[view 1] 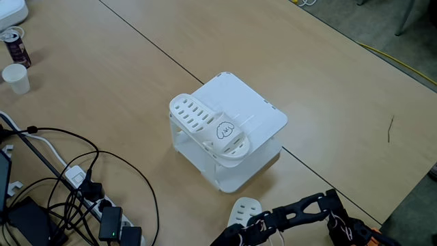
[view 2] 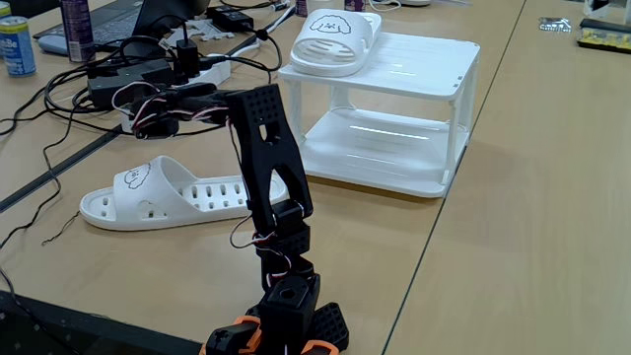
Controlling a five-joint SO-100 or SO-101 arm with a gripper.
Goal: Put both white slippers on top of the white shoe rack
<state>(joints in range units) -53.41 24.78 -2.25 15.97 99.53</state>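
Wooden table (view 1: 328, 61) | rack (view 1: 270, 116): one slipper (view 1: 208, 126) atop | second slipper (view 2: 163, 195) on table | fingers (view 2: 138, 110): state unclear

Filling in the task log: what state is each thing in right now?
Slipper on rack: lying on the top shelf, overhanging an edge.
Second slipper: flat on the table, not yet placed.
Rack: upright, half its top free.
Gripper: at the second slipper, state of the jaws unclear.

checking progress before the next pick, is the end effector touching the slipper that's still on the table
No. In a fixed view the end effector sits just above the slipper on the table, with a visible gap between them.
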